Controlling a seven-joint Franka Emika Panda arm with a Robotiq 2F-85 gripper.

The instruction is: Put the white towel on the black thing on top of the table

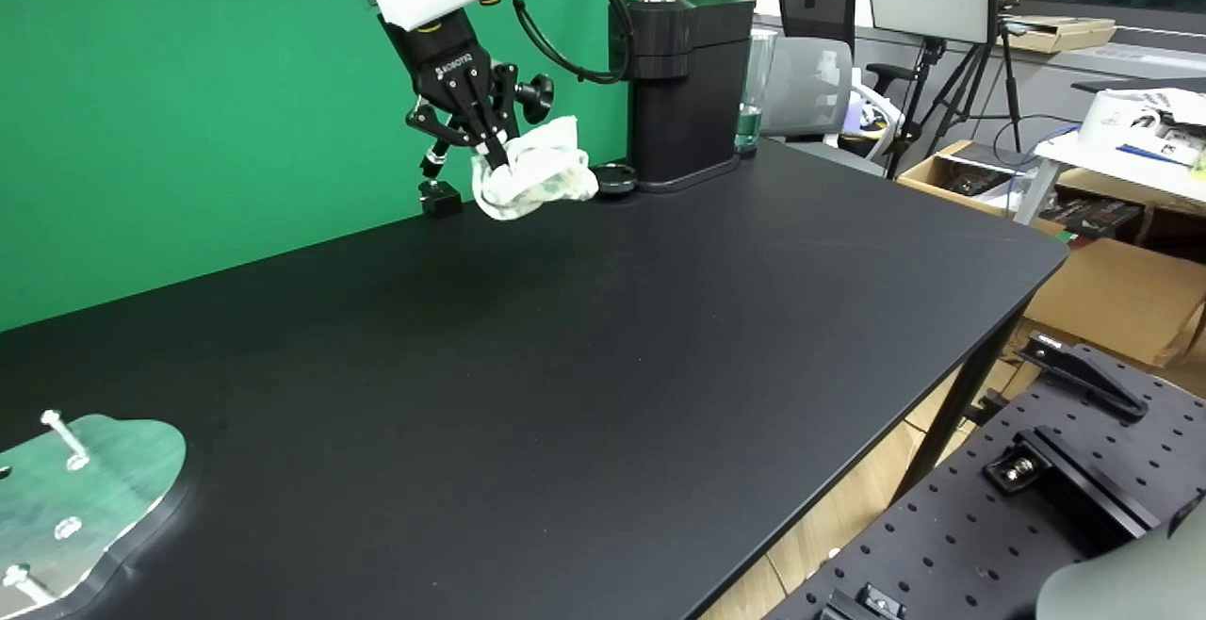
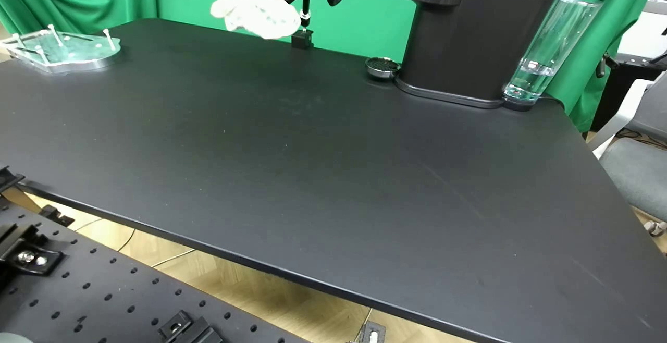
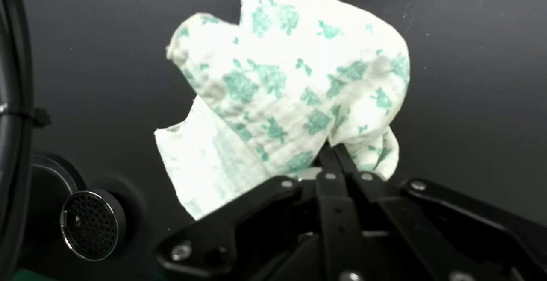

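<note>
Picking up looks done; carrying over and setting down look left. The 2 fingers (image 3: 328,161) are nearly together, pinching a fold of the white towel (image 3: 277,80), which hangs above the desk (image 1: 565,366) and is not yet over the black machine (image 1: 697,83), probably the task's black thing. The towel is soft, crumpled cloth, faintly puckered, printed with teal sprigs and bunched into rounded lobes with 1 squarer flap. The machine is boxy, with a drum-like upper front. At its foot sits a round perforated tray (image 3: 89,225) with a shiny rim; just beside it, a tall clear tank (image 2: 551,46) holds some liquid. The desk is smooth, matte black, lightly specked.
</note>
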